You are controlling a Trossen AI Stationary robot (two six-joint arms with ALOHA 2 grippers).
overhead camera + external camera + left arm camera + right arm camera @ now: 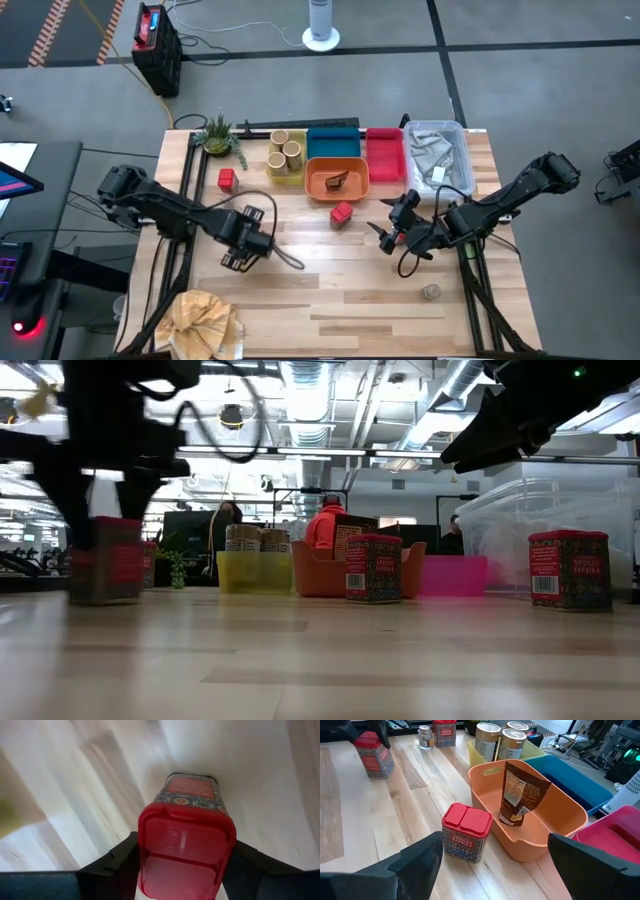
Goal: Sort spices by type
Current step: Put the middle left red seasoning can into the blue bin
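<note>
My left gripper point(243, 243) is over the table's left middle, shut on a red tin point(186, 840) that it hides in the high view. My right gripper point(388, 238) hangs open right of centre and touches nothing. A second red tin point(465, 837) stands on its base ahead of the right fingers, next to the orange tray point(570, 820). That tray holds a dark brown pouch point(520, 792). A third red tin point(227, 179) stands far left, and three tan jars point(286, 148) stand in the yellow tray point(283, 176). A small clear shaker point(431, 292) stands near the right front. My left gripper pinches the red tin between its two fingers, one on each side just under the red lid point(150, 835). The fingers point(122, 855) come from above, pointing down. The tin stays upright point(105, 560); whether its base is on the table, I cannot tell.
Blue point(333, 143) and pink point(385, 155) trays and a clear bin point(440, 155) line the far edge. A green plant point(218, 135) stands far left, and a crumpled yellow cloth point(205, 318) lies near left. The low view shows another red tin point(570, 568) under the right arm. Bare wood lies in the near middle.
</note>
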